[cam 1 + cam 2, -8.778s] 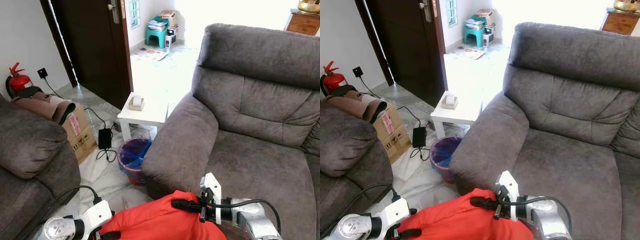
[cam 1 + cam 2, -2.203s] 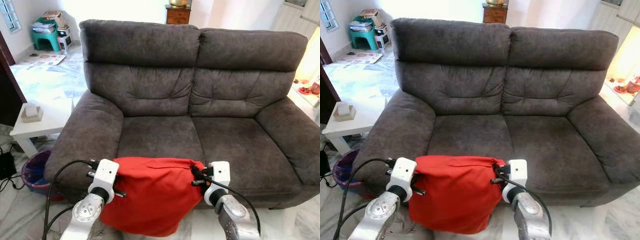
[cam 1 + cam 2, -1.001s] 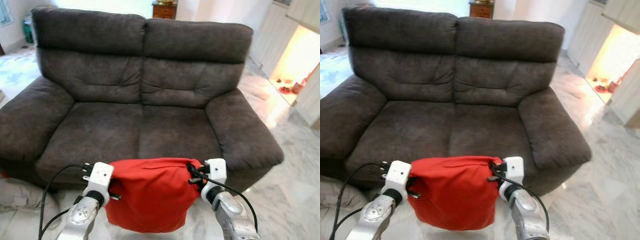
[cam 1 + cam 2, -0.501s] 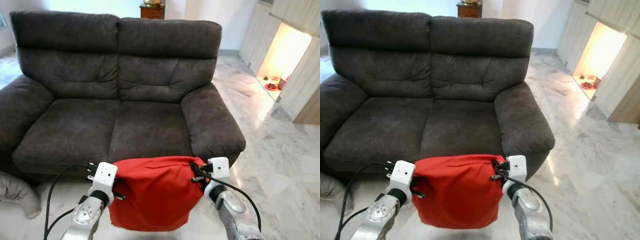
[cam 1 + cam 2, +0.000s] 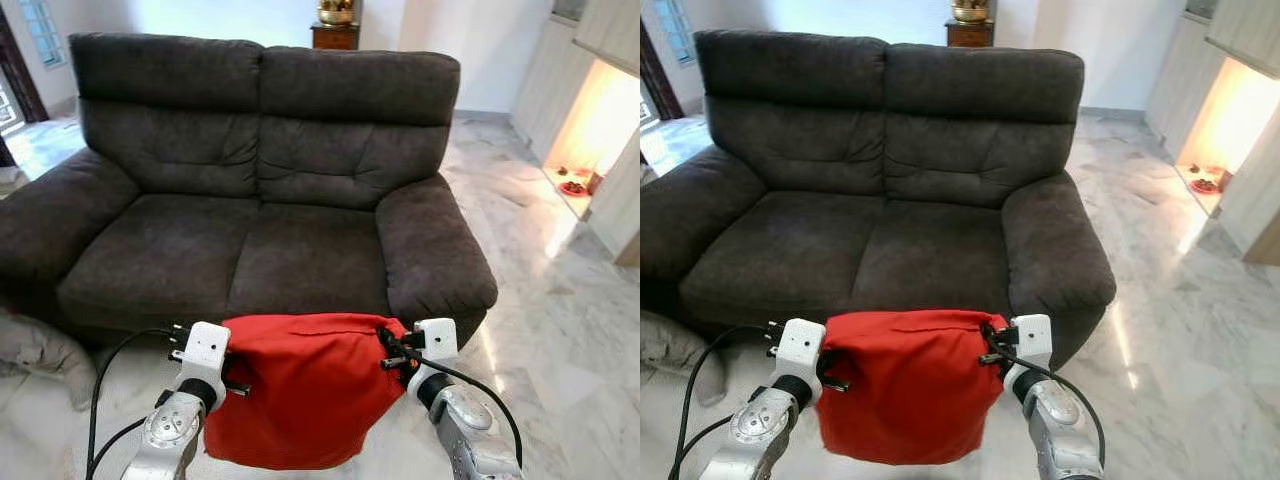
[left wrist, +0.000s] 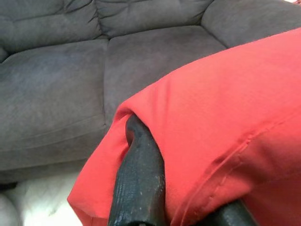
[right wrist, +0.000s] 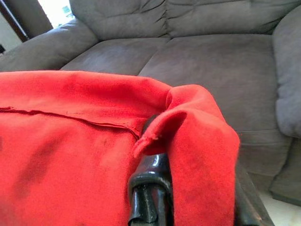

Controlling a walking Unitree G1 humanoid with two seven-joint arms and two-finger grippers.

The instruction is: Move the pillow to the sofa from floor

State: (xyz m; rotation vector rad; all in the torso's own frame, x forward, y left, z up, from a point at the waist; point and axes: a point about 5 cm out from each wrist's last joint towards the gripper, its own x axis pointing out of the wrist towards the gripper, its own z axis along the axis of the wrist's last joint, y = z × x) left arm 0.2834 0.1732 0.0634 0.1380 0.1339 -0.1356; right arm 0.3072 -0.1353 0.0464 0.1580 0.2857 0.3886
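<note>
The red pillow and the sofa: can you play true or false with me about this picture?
1. The red pillow lies on the sofa. False: it hangs in front of it, off the seat.
2. Both grippers hold the pillow: left gripper, right gripper. True.
3. The sofa is dark grey. True.
4. A cat sleeps on the seat. False: there is no cat.
5. The floor is carpeted. False: it is shiny marble.

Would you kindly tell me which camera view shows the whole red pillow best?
The left eye view: the red pillow hangs whole between the left gripper and right gripper. The right eye view matches; each wrist view shows one pinched corner.
</note>
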